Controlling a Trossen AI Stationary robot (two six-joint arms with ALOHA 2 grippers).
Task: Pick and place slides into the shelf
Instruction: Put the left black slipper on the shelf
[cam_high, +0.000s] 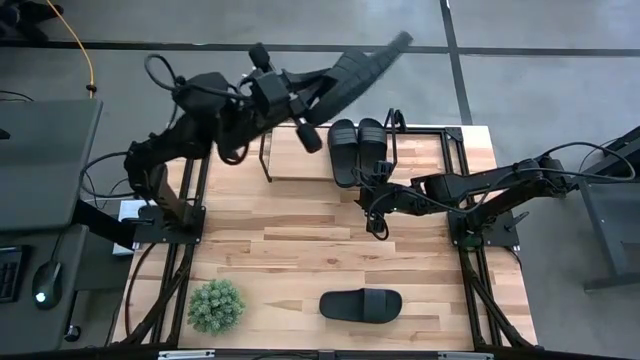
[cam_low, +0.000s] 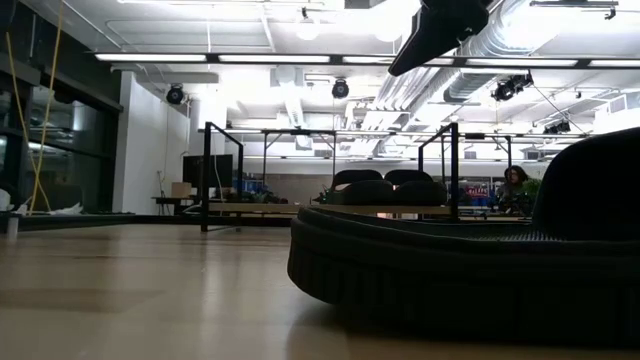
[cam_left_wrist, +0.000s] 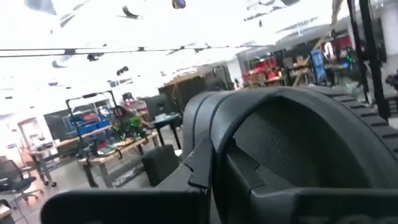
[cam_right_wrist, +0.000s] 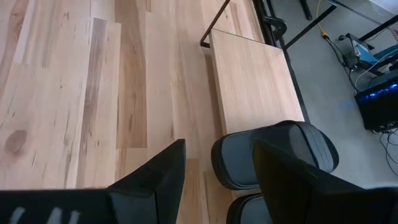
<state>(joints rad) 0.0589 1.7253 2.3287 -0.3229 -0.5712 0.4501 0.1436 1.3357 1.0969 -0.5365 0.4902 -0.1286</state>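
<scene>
My left gripper (cam_high: 312, 100) is shut on one black slide (cam_high: 365, 65), held high above the shelf's far left part; the low view shows my right gripper at the top. Two more slides (cam_high: 357, 150) lie side by side, soles down, on the right part of the shelf's wooden board (cam_high: 298, 155). Another slide (cam_high: 360, 304) lies on the table near its front edge and fills the low view's foreground (cam_low: 470, 290). My right gripper (cam_high: 373, 205) hovers open just in front of the shelved slides (cam_right_wrist: 280, 149), touching nothing. My left gripper holds the slide by the edge of its strap; the gripper's own body hides the exact spot. The slide (cam_left_wrist: 298, 137) sticks out beyond the fingers toward the table's far right. It is lifted well clear of the table and the shelf.
Black wire frames (cam_high: 265, 160) (cam_high: 395, 135) stand at the shelf's two ends. A small green plant (cam_high: 216, 305) sits at the table's near left. Bare wood (cam_high: 290, 240) lies between the shelf and the front slide.
</scene>
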